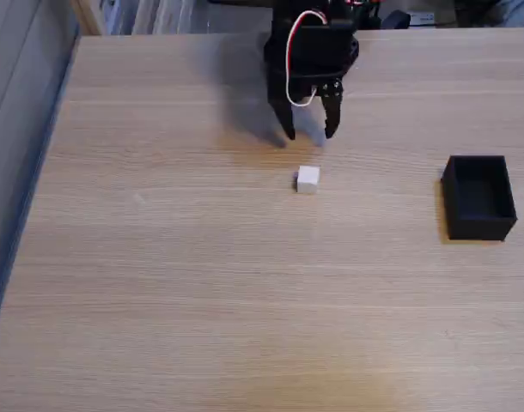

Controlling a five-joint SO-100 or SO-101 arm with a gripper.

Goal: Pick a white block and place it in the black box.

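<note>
Look first at the black box (pixel 478 197) at the right of the frame, just above mid-height: you see it lidless, sitting flat on the wooden table (pixel 202 292), and its dark interior shows nothing inside that you can make out. The white block (pixel 307 178) lies on the bare wood a little right of centre, in the upper half of the frame, well apart from the box and resting on its own. Your gripper (pixel 309 135) hangs at top centre, just above the block in the picture, its two black fingers spread with a clear gap between the tips and nothing held; a white wire (pixel 289 60) loops down the arm's body. The table's left edge runs diagonally down the left side of the frame, next to a grey-blue strip, and the far edge crosses the top behind the arm. You have wide open wood between block and box, and across the whole lower half of the frame. No readable writing or label appears on any item.
</note>
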